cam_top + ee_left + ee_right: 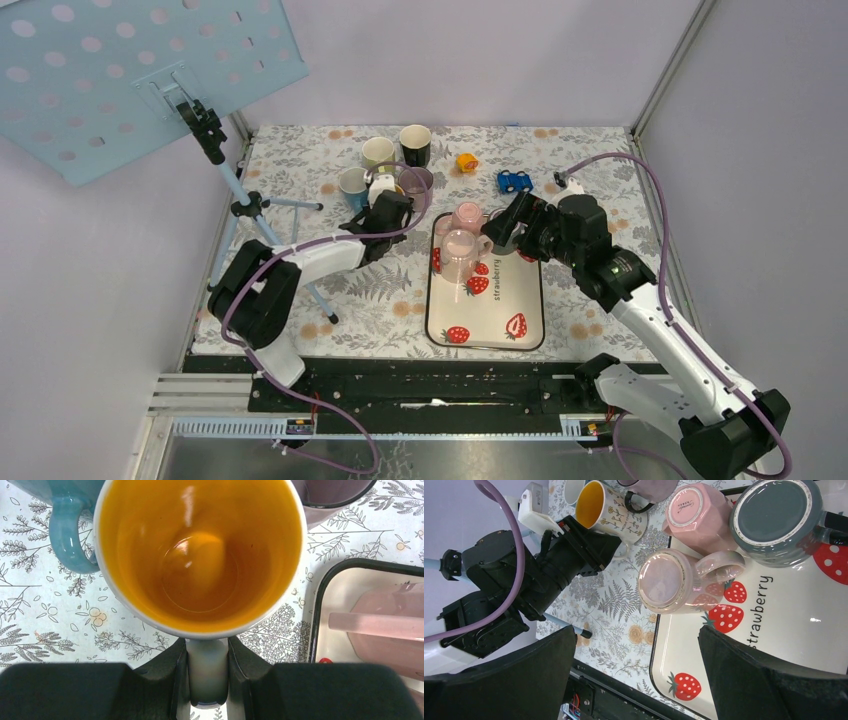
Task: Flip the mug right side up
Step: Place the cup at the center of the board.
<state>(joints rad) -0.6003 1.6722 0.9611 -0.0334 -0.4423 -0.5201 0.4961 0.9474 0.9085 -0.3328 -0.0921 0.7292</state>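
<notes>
**Mug mouth-up in the left grip, right jaws wide over the tray**

From the left wrist: left gripper [207,655] clamped on the handle [207,677] of the mug [200,555], black fingers [167,677] pressed to either side of it; mouth of the mug toward the camera, orange-yellow inside, white at the rim; floral tablecloth [50,630] all round beneath; blue mug [70,535] just beside at upper left, purple mug [330,495] just beside at upper right; black rim of the tray [317,605] at right, something pink and blurred inside it; hard to tell whether standing on the cloth or held just clear of it.

From the right wrist: right gripper [636,680] spread wide, nothing between its fingers [774,680]; below, on the tray, three mugs bottom up and close together: smooth pink mug [669,580], faceted pink mug [696,512], grey mug [774,515]; strawberry prints and the word "strawberry" on the white tray floor; past the tray's edge, the mug in the left gripper, white outside with small flowers, yellow within.

From the top: the mug largely hidden under the left gripper, on the cloth side left of the tray, between blue mug and purple mug; cream mug [378,152] and black mug [415,143] farther back; yellow toy [467,161] and blue toy car [514,181] near the back edge; right gripper above the tray's far right corner; tripod [250,205] and pale blue perforated panel [130,70] at far left.
</notes>
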